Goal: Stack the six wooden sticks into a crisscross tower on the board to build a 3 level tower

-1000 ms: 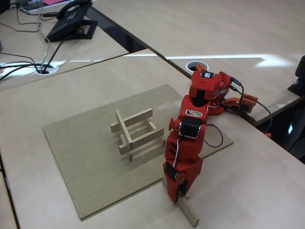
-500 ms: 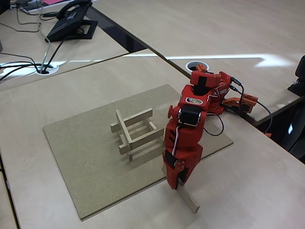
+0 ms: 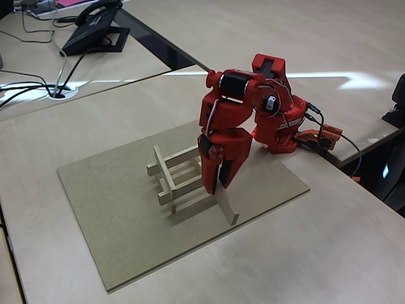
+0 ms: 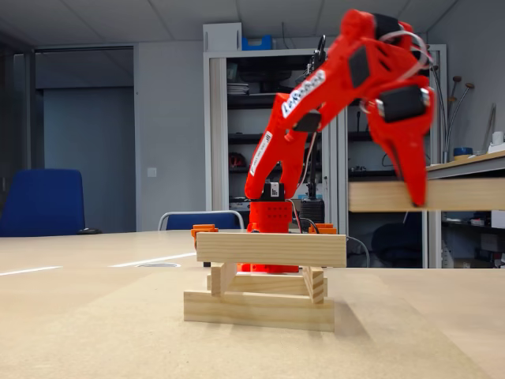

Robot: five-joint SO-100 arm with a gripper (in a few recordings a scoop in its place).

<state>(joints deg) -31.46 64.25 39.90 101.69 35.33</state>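
On the tan board point(image 3: 107, 190) point(image 4: 95, 332) stands the crisscross tower point(image 3: 180, 178) point(image 4: 264, 283), with a single stick point(image 3: 164, 170) point(image 4: 271, 249) across its top level. My red gripper point(image 3: 218, 185) point(image 4: 414, 189) is shut on another wooden stick point(image 3: 228, 208) point(image 4: 383, 194). This stick hangs level in the air, just right of the tower in both fixed views. In the low fixed view it is higher than the tower's top stick. It runs roughly parallel to that top stick.
The arm's base point(image 3: 278, 136) sits at the board's far right edge with an orange part point(image 3: 323, 136) and cables beside it. A desk phone point(image 3: 95, 28) and a cable port point(image 3: 63, 93) lie on the far left desk.
The gripper lifted the stick off the table in front of the board's near edge. It carried the stick up and left over the board to the tower's right side.
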